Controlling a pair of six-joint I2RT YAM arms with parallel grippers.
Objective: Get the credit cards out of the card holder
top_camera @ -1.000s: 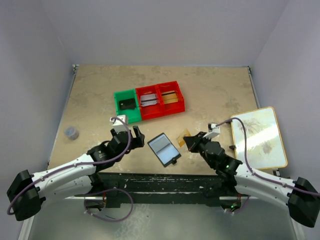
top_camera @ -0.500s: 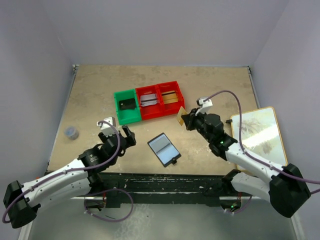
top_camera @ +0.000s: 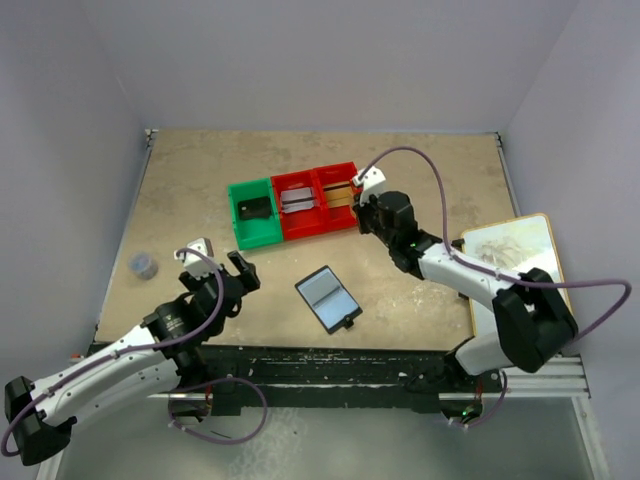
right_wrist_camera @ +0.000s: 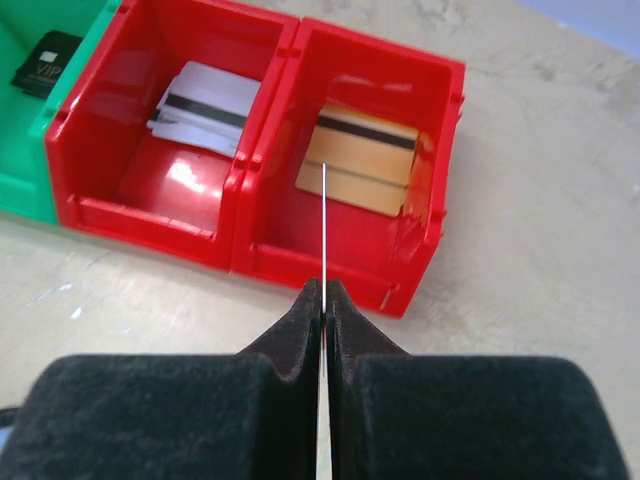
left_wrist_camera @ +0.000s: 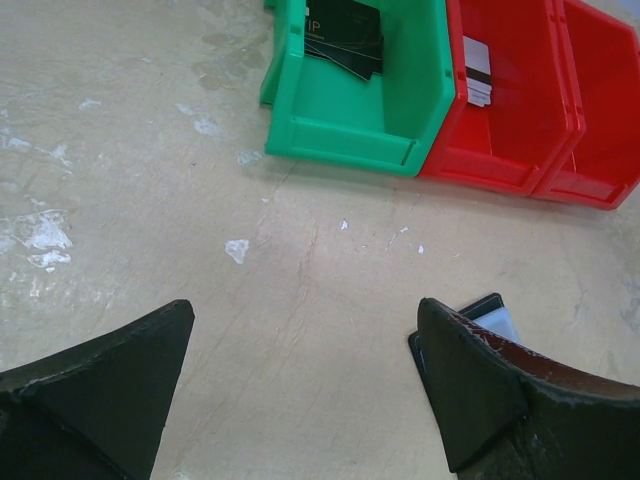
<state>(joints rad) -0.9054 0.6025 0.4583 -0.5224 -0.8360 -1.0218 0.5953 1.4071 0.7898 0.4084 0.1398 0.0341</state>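
Red bin (right_wrist_camera: 345,262) below, the right arm (top_camera: 452,266) reaches far forward, its gripper (right_wrist_camera: 324,298) pinching a credit card (right_wrist_camera: 325,225) edge-on; left gripper (left_wrist_camera: 305,312) hangs spread wide.

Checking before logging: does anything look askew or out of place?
Nothing damaged or spilled. The silver cards in the middle red bin lie fanned, not squared; the card holder lies open at a slant.

The black wallet (top_camera: 328,298) lies open and flat, near centre. Black cards, silver cards (top_camera: 296,199) and gold cards (top_camera: 342,193) rest in the far bins (top_camera: 310,228). Another card (right_wrist_camera: 324,220) stands edge-on in the right end effector (right_wrist_camera: 324,295).
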